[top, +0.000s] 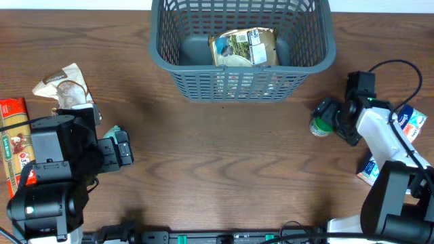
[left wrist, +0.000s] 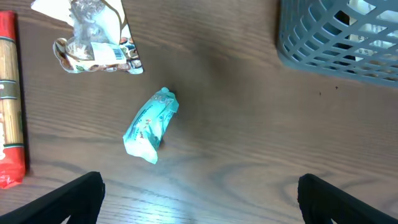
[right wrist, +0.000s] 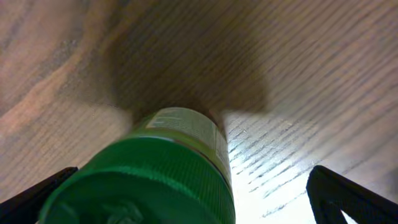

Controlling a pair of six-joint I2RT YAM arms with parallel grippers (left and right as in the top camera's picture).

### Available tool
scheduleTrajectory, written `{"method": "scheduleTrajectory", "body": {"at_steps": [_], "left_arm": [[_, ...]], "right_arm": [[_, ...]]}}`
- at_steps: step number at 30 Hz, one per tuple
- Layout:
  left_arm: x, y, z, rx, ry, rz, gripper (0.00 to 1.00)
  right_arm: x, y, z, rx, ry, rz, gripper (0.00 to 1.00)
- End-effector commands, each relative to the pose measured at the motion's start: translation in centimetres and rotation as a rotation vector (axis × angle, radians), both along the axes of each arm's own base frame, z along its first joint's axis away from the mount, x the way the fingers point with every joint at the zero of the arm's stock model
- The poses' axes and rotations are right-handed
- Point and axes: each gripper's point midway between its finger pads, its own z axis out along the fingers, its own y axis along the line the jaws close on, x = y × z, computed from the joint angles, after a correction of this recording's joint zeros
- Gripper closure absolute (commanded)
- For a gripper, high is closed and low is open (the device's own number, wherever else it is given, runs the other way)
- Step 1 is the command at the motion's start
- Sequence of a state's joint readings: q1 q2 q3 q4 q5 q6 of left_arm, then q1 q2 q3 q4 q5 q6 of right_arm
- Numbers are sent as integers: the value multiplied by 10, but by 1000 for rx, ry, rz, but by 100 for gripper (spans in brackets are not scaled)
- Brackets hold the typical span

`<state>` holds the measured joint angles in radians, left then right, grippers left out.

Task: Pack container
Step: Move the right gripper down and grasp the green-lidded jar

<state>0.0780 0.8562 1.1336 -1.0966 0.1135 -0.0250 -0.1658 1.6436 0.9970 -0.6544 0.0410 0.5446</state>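
The dark grey container (top: 196,81) stands at the back middle with a brown-and-gold packet (top: 243,47) lying inside; its corner shows in the left wrist view (left wrist: 323,50). My right gripper (top: 327,116) is open around a green-lidded jar (top: 319,126) standing on the table. In the right wrist view the jar (right wrist: 155,168) stands between the fingers (right wrist: 193,205), close to the left one. My left gripper (top: 121,149) is open and empty. It hangs high above a teal packet (left wrist: 151,124), which its fingers (left wrist: 199,199) do not touch.
A clear bag with a brown label (top: 66,85) and a red pasta packet (top: 13,146) lie at the left, both also in the left wrist view (left wrist: 93,43) (left wrist: 12,99). Blue-and-white cartons (top: 410,122) (top: 369,169) lie at the right edge beside the right arm.
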Motion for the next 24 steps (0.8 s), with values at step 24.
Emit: {"method": "scheduleTrajectory", "body": {"at_steps": [24], "left_arm": [[-1,0,8,4,-16,-10,2]], "right_arm": [[-17,2,-36,-15,15,26,37]]}}
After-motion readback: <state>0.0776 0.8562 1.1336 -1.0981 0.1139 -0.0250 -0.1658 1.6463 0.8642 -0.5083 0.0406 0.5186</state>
